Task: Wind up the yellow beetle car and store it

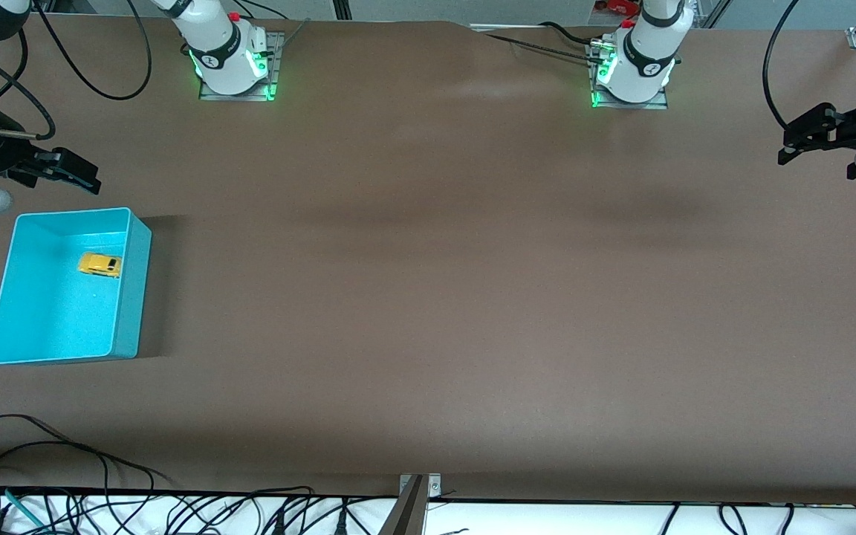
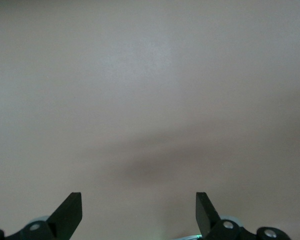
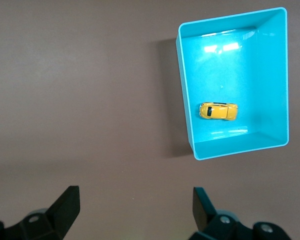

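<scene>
The car (image 1: pixel 99 265) lay inside the bin (image 1: pixel 134 297), on its floor, close to the long wall that faces the middle of the table and in the half of the bin farther from the front camera. It sat on its wheels, its length running roughly across the bin's short way, and nothing touched it. In the right wrist view the car (image 3: pixel 218 111) showed as a small yellow body with dark windows, just beside one long wall of the bin (image 3: pixel 285 75), with bright glints of light on the turquoise floor around it. The bin itself stood on the brown table (image 1: pixel 443 297) at the right arm's end, fairly near the front camera. The right gripper (image 1: pixel 82 177) hung in the air over bare table just beside the bin's short wall that is farther from the front camera, its fingers (image 3: pixel 65 205) spread wide apart and holding nothing. The left gripper (image 1: pixel 796 145) hung over the table at the left arm's end, well apart from the bin and the car, likewise with its fingers (image 2: pixel 70 210) spread wide and empty; its wrist view showed only bare tabletop and a faint shadow below. Both arm bases stood along the table edge farthest from the front camera, each with a green glow at its foot. Loose black cables lay along the table edge nearest the front camera.
</scene>
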